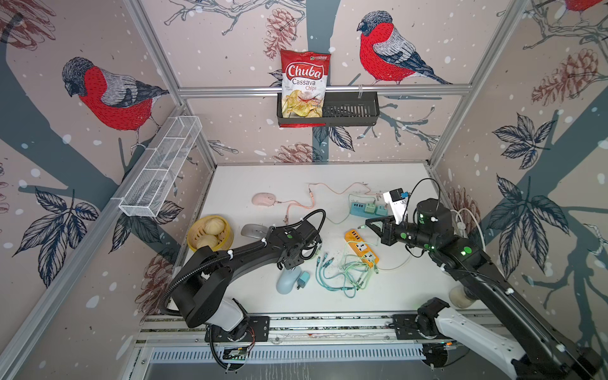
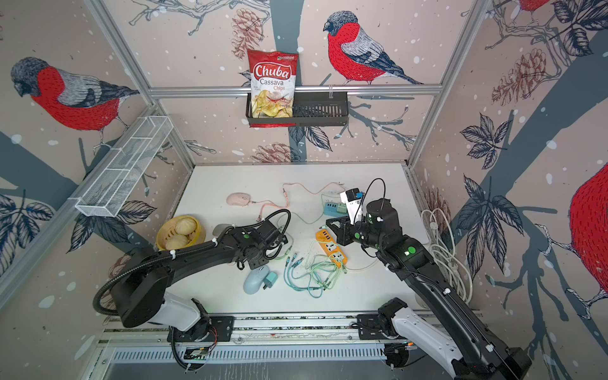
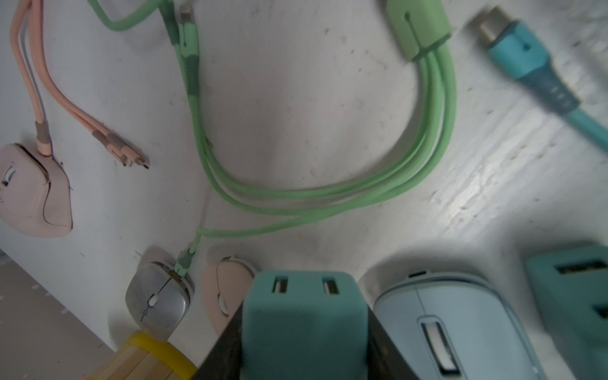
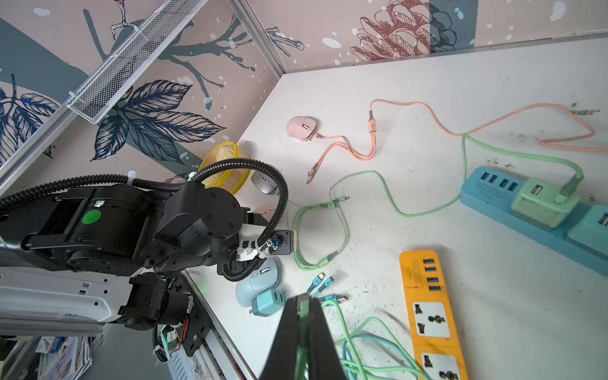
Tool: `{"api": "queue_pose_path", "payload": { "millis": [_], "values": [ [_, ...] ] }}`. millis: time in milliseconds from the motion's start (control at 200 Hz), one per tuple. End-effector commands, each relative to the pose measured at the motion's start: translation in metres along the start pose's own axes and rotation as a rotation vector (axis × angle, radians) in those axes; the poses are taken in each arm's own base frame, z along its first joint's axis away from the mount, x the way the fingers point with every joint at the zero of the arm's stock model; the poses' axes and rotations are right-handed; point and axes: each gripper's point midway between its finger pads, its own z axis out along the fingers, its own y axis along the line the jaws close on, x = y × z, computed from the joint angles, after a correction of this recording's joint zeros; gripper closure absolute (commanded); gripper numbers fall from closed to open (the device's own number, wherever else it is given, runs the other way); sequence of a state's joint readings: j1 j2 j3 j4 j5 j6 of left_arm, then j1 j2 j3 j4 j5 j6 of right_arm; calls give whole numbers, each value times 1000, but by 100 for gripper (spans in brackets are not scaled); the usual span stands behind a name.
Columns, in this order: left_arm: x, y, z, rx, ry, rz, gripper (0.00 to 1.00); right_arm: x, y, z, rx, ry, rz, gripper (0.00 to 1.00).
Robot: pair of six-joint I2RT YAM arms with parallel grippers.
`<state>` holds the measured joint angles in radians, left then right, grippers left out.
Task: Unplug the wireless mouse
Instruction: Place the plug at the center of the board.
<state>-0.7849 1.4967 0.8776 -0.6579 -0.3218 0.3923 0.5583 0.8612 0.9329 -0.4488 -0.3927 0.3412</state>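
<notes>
Near center, left end effector (image 3: 302, 355) seemingly clamps boxy charger (image 3: 304, 309); right end effector (image 4: 304, 298) pinches green cable (image 4: 301, 329).

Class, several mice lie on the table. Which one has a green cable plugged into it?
The silver mouse: a green cable enters its front. The far pink mouse takes a pink cable; the light blue mouse has none.

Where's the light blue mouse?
In both top views the light blue plastic mouse lies front-left of centre, beside the teal charger cube on the table.
</notes>
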Motion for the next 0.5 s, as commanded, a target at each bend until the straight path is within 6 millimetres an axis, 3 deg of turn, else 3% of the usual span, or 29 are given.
{"api": "queue_pose_path", "payload": {
  "millis": [0, 230, 390, 455, 465, 485, 495],
  "values": [
    [22, 4, 0, -24, 73, 11, 100, -2, 2, 0, 0, 20, -25, 100],
    [31, -7, 9, 38, 69, -16, 100, -10, 2, 9, -4, 31, -37, 100],
    [26, -9, 15, 59, 87, -23, 100, -11, 1, 14, -4, 36, -38, 100],
    [24, -5, 14, 40, 86, -32, 54, -10, 0, 15, 3, 38, -38, 100],
    [23, -4, 14, 40, 83, -31, 43, -10, -1, 15, 4, 40, -38, 100],
    [22, -3, 12, 38, 76, -30, 8, -10, -1, 15, 7, 42, -36, 100],
    [21, -3, 11, 35, 73, -30, 3, -9, -1, 15, 8, 43, -36, 100]
  ]
}}
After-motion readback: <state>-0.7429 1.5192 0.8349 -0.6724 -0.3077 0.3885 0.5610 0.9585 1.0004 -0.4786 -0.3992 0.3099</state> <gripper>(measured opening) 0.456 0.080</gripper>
